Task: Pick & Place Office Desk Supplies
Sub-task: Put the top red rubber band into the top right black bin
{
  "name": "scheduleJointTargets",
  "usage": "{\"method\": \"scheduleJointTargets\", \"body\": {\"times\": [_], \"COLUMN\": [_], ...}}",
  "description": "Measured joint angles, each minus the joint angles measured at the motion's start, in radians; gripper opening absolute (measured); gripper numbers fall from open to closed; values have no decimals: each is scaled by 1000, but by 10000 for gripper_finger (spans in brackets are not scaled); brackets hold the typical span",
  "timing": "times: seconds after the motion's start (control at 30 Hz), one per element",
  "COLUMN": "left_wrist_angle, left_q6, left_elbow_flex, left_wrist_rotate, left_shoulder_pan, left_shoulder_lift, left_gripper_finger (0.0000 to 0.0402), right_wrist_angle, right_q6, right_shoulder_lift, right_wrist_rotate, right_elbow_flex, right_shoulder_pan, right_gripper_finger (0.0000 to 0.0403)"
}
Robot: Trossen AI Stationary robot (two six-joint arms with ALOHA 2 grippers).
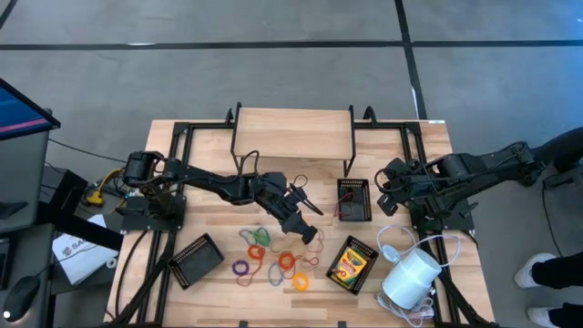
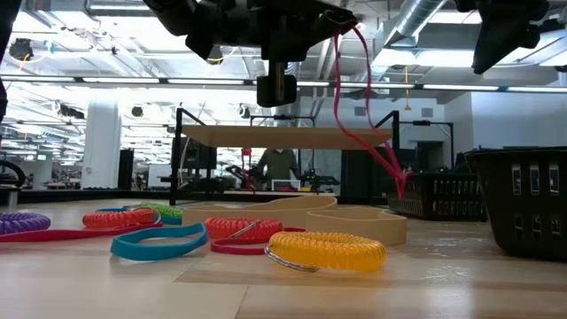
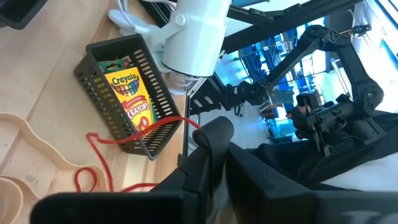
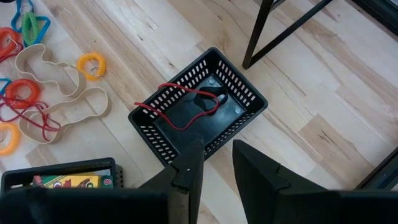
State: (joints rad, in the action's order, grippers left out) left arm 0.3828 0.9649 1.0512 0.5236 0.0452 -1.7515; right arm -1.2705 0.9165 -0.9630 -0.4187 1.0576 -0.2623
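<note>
Left hand (image 1: 305, 208) is just beside the small mesh tray (image 1: 354, 201), fingers narrow; it grips the red loop (image 4: 186, 106). That loop lies half inside the tray, draped over its rim. Right hand (image 4: 214, 165) hovers above the tray, slightly parted, holding nothing. Crayon box (image 1: 351, 264) sits in another tray nearby.

I can't make out left gripper (image 1: 303, 202) fingertips from above, crayon box (image 4: 68, 182) clipped by frame edge
</note>
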Motion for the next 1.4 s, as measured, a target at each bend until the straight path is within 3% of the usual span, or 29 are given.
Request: {"method": "scheduleJointTargets", "body": {"times": [1.2,1.4], "left_wrist_angle": [0,-1], "left_q6": [3,3], "left_elbow_flex": [0,0], "left_wrist_rotate": [-19,-24], "left_shoulder_pan": [0,0], "left_shoulder_lift": [0,0], "left_gripper_finger": [49,91], "right_wrist_angle": [0,0], "right_q6": [0,0], "right_shoulder_lift": [0,0], "right_wrist_rotate": [3,15], "right_elbow_flex": [0,0], "right_shoulder_pan": [0,0], "right_gripper_finger": [84,84]}}
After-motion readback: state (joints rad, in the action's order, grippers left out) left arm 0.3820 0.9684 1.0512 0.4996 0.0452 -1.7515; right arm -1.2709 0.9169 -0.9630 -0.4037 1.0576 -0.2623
